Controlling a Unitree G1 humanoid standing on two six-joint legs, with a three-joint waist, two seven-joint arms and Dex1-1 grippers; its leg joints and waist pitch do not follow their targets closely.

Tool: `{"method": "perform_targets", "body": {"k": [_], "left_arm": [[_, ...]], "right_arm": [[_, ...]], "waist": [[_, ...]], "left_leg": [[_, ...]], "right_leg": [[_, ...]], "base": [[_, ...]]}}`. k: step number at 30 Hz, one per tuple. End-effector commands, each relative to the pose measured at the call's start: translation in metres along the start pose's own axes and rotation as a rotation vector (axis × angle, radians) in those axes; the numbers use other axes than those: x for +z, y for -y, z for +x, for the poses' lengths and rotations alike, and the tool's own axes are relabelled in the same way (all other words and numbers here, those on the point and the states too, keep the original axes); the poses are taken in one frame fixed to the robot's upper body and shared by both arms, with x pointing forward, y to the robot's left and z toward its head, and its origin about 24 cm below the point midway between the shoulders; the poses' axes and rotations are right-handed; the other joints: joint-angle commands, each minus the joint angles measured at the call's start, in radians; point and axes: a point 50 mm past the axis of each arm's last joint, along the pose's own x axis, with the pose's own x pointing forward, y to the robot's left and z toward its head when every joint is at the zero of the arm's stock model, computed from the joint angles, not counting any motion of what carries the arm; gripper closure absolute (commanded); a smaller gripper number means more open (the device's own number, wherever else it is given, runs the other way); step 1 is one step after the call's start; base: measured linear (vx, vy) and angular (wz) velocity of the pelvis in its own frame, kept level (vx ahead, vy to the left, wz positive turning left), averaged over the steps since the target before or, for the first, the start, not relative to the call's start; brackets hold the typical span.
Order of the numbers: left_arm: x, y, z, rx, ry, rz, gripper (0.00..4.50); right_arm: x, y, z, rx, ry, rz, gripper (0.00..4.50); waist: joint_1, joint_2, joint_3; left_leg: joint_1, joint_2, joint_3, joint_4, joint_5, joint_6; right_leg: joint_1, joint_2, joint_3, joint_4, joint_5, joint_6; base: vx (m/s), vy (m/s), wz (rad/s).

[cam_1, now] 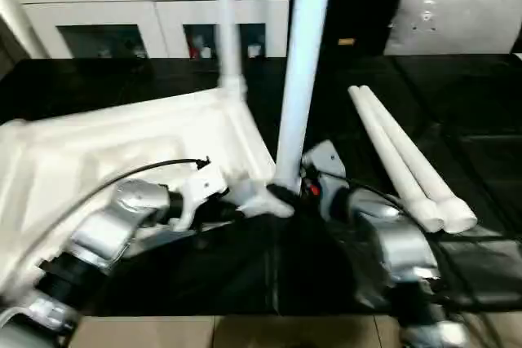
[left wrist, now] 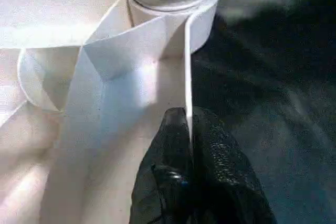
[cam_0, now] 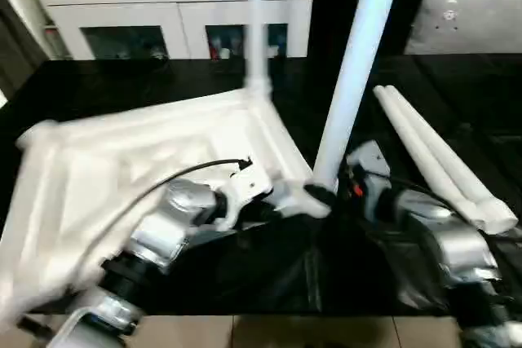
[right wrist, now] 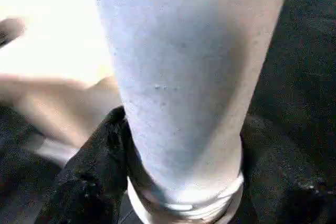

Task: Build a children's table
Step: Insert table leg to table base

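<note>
Tabletop (cam_0: 139, 160) lies underside-up at centre-left of the head view. One leg (cam_0: 254, 22) already stands in the far corner socket, and a second leg (cam_0: 355, 71) stands at the near corner, centre frame, apparently being seated. Left gripper (left wrist: 187, 145) is clenched on the tabletop's thin rim near that corner. Right gripper (right wrist: 157, 182) wraps the second leg's base, fingers around it. Two spare legs (cam_0: 440, 160) lie at right, still to fit. Roughly halfway.
</note>
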Motion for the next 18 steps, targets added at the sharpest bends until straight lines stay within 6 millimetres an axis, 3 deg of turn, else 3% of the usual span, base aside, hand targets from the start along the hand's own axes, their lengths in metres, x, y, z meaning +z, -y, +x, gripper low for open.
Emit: {"method": "perform_targets", "body": {"k": [1,5,7,12,18], "left_arm": [[0.035,0.017,0.008,-0.02,0.131,0.054,4.5],[0.036,0.017,0.01,0.001,0.119,0.082,4.5],[0.034,0.015,0.009,0.015,0.106,0.096,4.5],[0.03,0.01,0.006,0.042,0.084,0.107,4.5],[0.024,-0.001,0.0,0.04,0.055,0.132,4.5]], "right_arm": [[-0.022,-0.008,0.013,-0.073,-0.119,0.081,1.84],[-0.021,-0.011,0.016,-0.08,-0.103,0.079,1.84],[-0.02,-0.011,0.014,-0.067,-0.077,0.093,1.28],[-0.017,-0.007,0.007,-0.06,-0.048,0.083,0.78],[-0.012,0.003,-0.011,0.004,-0.008,0.056,0.34]], "waist": [[0.007,-0.015,-0.048],[0.018,-0.013,-0.053],[0.022,-0.013,-0.053],[0.035,-0.009,-0.057],[0.045,-0.008,-0.055]], "left_leg": [[-0.014,0.048,-0.028,-0.083,-0.195,0.049],[-0.015,0.05,-0.024,-0.08,-0.144,0.079],[-0.016,0.051,-0.023,-0.079,-0.125,0.09],[-0.018,0.053,-0.023,-0.078,-0.081,0.103],[-0.015,0.054,-0.021,-0.079,-0.104,0.108]], "right_leg": [[0.049,-0.068,0.042,-0.096,-0.419,-0.167],[0.051,-0.068,0.047,-0.086,-0.287,-0.198],[0.054,-0.069,0.047,-0.084,-0.256,-0.206],[0.057,-0.067,0.046,-0.073,-0.169,-0.23],[0.059,-0.069,0.046,-0.078,-0.193,-0.223]], "base": [[0.0,0.0,0.0],[0.0,0.0,0.0],[0.0,0.0,0.0],[0.0,0.0,0.0],[0.0,0.0,0.0]]}}
